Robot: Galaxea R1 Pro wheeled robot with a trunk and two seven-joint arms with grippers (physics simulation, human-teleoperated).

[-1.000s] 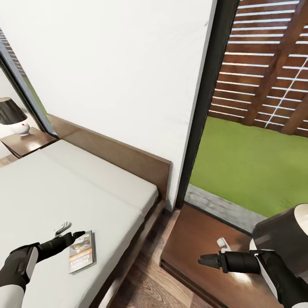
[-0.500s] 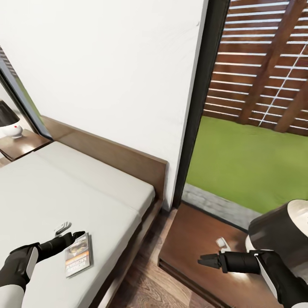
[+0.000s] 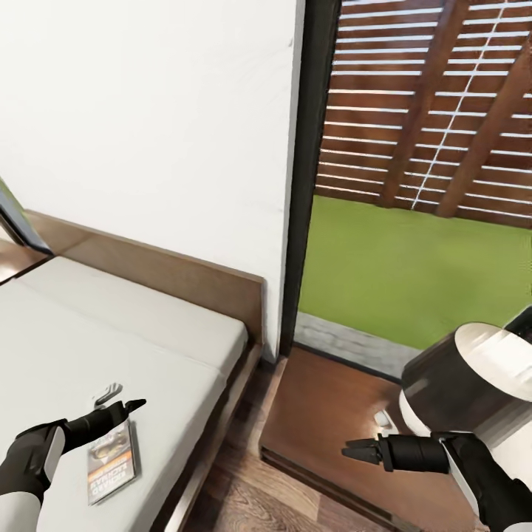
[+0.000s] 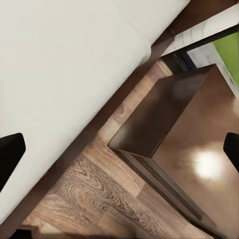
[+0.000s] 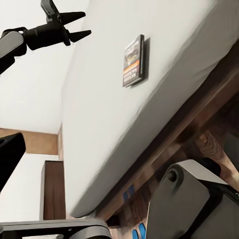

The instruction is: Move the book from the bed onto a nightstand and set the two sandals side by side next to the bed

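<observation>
The bed (image 3: 89,355) is cut off at the left edge; the book (image 3: 112,460) lettering is blurred.

The head camera looks down across the bed (image 3: 111,347) and nightstand (image 3: 325,414), the left wrist camera faces that same bed edge and nightstand, the right wrist camera looks low across the mattress.

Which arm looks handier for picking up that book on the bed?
The left. Its tool is open and hovers high above the bed, while the right tool hangs over the nightstand beside it.
</observation>
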